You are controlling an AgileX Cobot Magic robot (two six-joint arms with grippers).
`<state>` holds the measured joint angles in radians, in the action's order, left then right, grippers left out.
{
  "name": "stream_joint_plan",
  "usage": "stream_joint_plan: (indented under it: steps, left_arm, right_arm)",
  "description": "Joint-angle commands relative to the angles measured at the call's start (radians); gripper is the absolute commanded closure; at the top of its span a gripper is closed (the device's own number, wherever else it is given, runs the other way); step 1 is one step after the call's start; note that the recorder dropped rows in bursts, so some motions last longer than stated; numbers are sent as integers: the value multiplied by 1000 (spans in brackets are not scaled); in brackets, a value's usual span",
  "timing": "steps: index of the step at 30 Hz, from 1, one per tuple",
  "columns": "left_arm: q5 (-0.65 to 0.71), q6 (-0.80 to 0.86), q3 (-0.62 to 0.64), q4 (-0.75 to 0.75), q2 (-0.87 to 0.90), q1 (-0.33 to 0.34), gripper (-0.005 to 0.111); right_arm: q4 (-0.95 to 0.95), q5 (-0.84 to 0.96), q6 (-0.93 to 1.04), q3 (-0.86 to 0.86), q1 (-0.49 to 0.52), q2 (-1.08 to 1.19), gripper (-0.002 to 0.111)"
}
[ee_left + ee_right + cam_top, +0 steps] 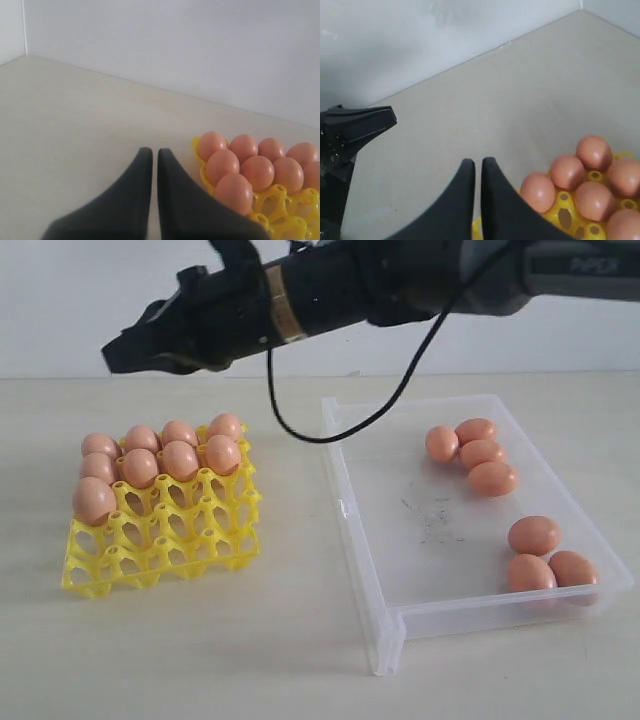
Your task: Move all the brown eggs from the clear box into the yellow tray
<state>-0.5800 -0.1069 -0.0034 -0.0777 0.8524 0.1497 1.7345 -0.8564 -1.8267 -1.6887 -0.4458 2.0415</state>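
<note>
The yellow tray (190, 530) lies on the left of the table, with several brown eggs (180, 460) filling its two back rows and one egg (93, 500) at its left edge. In the clear box (345, 508) on the right, several eggs (482, 453) cluster at the back and three (533, 536) lie near the front right corner. My right gripper (112, 358) reaches across from the right and hangs above the tray's back left; it is shut and empty (478, 162). My left gripper (155, 151) is shut and empty too, beside the tray (280, 200) and its eggs (233, 192).
A black cable (300, 430) loops down from the right arm toward the box's back left corner. The clear box's floor carries dark scuff marks (432, 518). A black part of the other arm (350, 130) shows in the right wrist view. A white wall (60, 300) backs the table.
</note>
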Motion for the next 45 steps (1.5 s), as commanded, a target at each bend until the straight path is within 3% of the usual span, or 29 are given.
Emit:
stream_joint_plan:
  steps: [1,4,14,21,31,39,41,45]
  left_arm:
    - [5,3,3,-9,-8,-3,103]
    - [5,3,3,-9,-8,-3,103]
    - [10,-12,3,15,-8,-3,103]
    - [10,-19,3,15,-8,-3,103]
    - [8,-18,3,15,-8,-3,103]
    - [6,-18,3,15,-8,-3,103]
    - [6,-20,3,15,-8,-3,103]
    - [-1,-20,3,15,-8,-3,103]
  right_arm:
    - [10,-141,-64,56,79,-94,109]
    - [10,-365,-74,82,109,-136,109]
    - [10,-365,-115,246,147,-262,109]
    - [10,-340,40,271,147,-417,109]
    - [10,418,174,284,147,-708,109]
    - [10,1041,411,402,147,-814,109]
    - [-67,1228,571,441,147,-825,109]
    - [-434,1593,1119,455,147,-801,109]
